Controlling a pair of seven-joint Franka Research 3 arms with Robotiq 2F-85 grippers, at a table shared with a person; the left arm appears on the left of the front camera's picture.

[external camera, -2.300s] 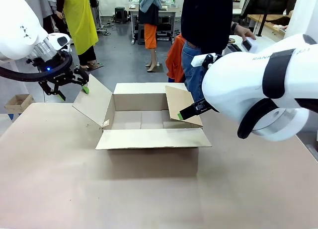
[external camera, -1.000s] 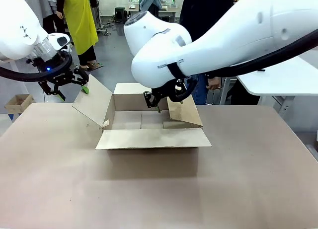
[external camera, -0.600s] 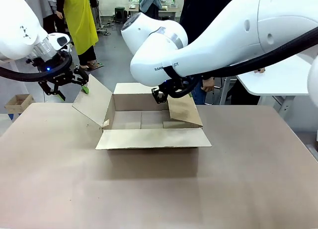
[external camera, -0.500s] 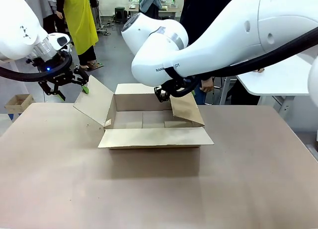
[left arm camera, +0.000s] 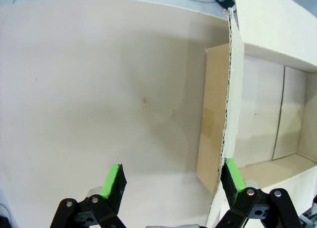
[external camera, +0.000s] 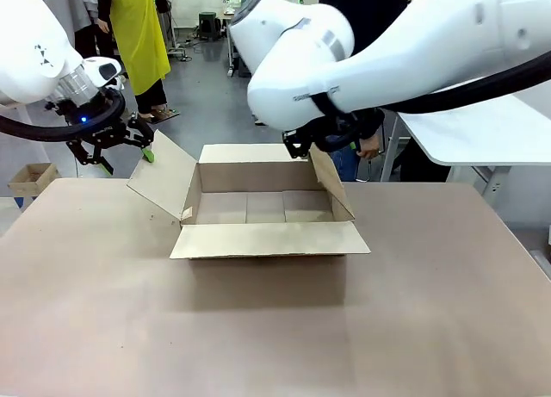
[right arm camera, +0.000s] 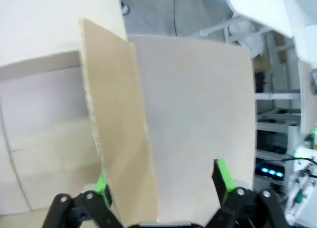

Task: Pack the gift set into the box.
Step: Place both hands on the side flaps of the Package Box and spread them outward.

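The box [external camera: 267, 276] sits mid-bench [external camera: 103, 319], its inside bare, so the step in hand looks like spreading the flaps. The right pincer [right arm camera: 161, 181] straddles the right flap [external camera: 331, 186], wide open and unclamped. The left pincer [external camera: 127, 158], equally wide and empty, hangs beside the left flap [external camera: 164, 177]. Next, both flaps need holding outward so the gift set can go in flat.

Grey floor [external camera: 211, 96], white table [external camera: 495, 139], brown tabletop [external camera: 86, 319]
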